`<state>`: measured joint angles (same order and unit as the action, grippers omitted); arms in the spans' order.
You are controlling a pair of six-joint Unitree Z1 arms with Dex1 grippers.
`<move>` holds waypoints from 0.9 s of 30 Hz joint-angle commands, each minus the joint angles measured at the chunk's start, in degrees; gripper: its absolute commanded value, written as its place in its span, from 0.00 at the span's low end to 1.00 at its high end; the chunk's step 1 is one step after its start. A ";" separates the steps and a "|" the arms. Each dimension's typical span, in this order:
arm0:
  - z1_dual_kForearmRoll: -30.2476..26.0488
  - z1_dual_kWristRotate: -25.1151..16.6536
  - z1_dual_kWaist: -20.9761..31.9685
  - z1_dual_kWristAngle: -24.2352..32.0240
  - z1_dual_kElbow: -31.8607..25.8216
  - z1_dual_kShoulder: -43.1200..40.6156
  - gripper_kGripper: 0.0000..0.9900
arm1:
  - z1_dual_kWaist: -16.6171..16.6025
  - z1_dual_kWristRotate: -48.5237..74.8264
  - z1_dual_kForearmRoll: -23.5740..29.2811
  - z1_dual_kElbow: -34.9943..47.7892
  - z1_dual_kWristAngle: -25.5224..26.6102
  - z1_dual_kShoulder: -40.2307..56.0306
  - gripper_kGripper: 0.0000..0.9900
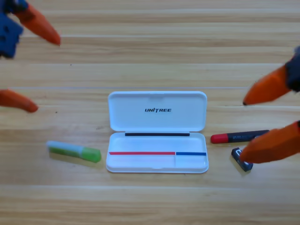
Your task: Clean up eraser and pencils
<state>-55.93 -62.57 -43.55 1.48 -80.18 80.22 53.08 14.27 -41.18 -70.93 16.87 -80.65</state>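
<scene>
Right gripper (244,126), jaws spread, partly hides the eraser (241,159); left gripper (47,75) moves agape

The left gripper (35,70) sits at the far left edge, largely cut off by the frame. Its two orange fingers (40,26) are spread wide apart: one slants in from the far left corner, attached to a blue-black body at the edge, and the other shows only as a short orange tip lower down the left side. The right gripper (243,126) enters from the right edge and reaches inward, lower and nearer than the left one. Its fingers are also parted, both tips pointing left: the farther finger is shorter in view, while the nearer finger (274,145) is longer and thicker, angled slightly downward.
</scene>
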 commanded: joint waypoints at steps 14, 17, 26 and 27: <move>-3.75 -2.21 8.92 -3.94 -0.15 26.92 0.97 | -7.90 -9.44 -4.61 0.09 -19.51 -26.93 0.96; -3.14 -0.63 9.88 -3.41 -0.77 30.61 0.97 | -8.34 -9.70 -4.26 -0.44 -19.51 -28.86 0.94; 0.29 2.54 11.64 -2.36 -0.77 36.41 0.97 | -9.04 -9.70 -3.21 -2.37 -19.51 -34.75 0.90; 0.47 3.07 11.64 -2.18 -0.77 36.68 0.97 | -9.04 -9.70 -3.21 -2.64 -19.42 -35.28 0.90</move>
<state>-56.62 -61.19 -33.50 -1.79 -80.82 113.35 45.67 5.03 -45.00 -72.08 -2.40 -110.43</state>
